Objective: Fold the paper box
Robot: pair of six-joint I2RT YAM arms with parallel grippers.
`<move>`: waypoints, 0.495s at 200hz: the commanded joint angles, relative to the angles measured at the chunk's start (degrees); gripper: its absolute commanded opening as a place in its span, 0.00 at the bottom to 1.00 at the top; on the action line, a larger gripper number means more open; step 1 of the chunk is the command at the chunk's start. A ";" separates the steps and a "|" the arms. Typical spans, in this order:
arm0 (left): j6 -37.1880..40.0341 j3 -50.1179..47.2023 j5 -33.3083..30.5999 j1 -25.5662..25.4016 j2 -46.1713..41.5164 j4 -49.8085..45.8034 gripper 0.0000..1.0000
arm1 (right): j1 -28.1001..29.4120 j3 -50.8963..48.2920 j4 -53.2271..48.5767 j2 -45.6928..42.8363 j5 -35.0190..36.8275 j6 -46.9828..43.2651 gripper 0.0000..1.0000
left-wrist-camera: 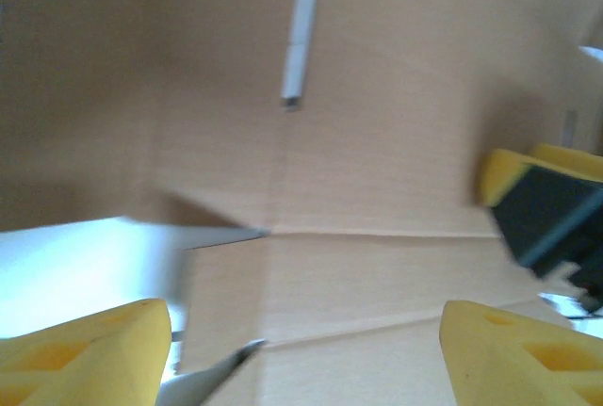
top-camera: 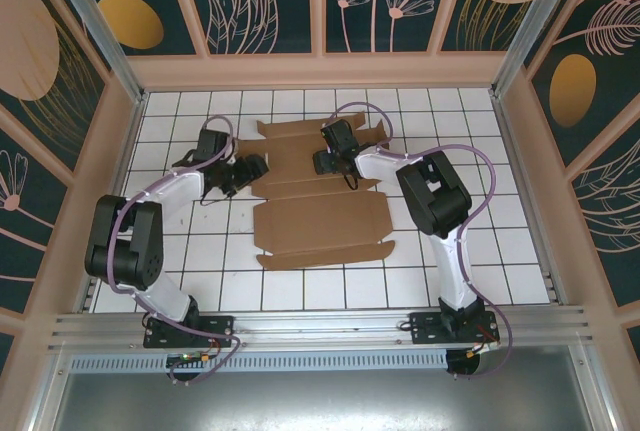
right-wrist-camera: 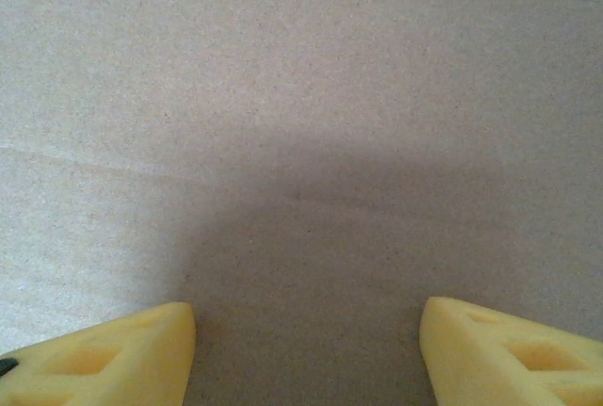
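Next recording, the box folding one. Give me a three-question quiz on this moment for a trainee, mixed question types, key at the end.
1. True or false: the paper box already stands folded, with its walls up.
2. Which arm's gripper is at the sheet's left edge, where cardboard meets white table? A) left B) right
3. Fill in: the right gripper hangs over bare cardboard with its jaws ____.

Key
1. False: it lies as a flat sheet.
2. A: the left gripper.
3. open
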 commanded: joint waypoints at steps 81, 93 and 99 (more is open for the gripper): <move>-1.04 -1.87 8.84 -2.11 3.34 5.89 0.74 | 0.11 -1.92 -11.69 6.24 -2.68 1.34 0.65; -0.84 -1.25 8.45 -2.58 2.96 5.80 0.74 | 0.25 -1.76 -11.86 6.35 -2.72 1.33 0.65; -0.63 -0.81 8.23 -2.64 3.00 5.44 0.74 | 0.21 -1.66 -11.87 6.38 -2.72 1.42 0.65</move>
